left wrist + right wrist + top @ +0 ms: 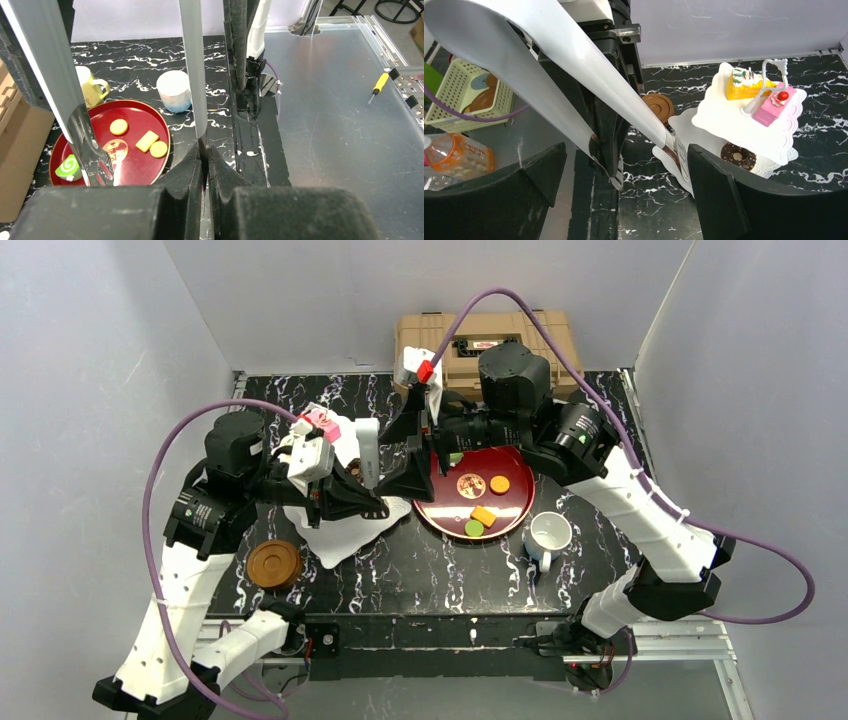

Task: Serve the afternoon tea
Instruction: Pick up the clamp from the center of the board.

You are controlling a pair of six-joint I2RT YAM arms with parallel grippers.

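Two arms meet over one pair of tongs [367, 452], above the gap between stand [724, 120] and tray [440, 515].
Left jaws: shut. One tong blade runs straight into their seam, so they seem to pinch it and carry the tool upright.
Right jaws: spread as wide as they go, one on either side of the blades. You can see no pad touching metal, so nothing is gripped. They look placed to take the tongs and squeeze them, though that is a guess.
Stand: on the counter's left half. Its top tier carries a yellow cake [744, 82] and a pink cake [774, 107] beside the handle, with a donut [738, 156] one tier down.
Tray: holds an orange round [499, 483], yellow bar [483, 516], green round [473, 528] and green roll [68, 167]. You would likely fetch these next.
Mugs: the white mug [549, 535] stands on bare counter just beside the tray. The yellow mug [90, 87] is at the tray's rim, its base hidden.
Coaster [275, 563]: near the left arm, well apart from both mugs, with nothing on it.
Progress: partly served, as you'd judge it.
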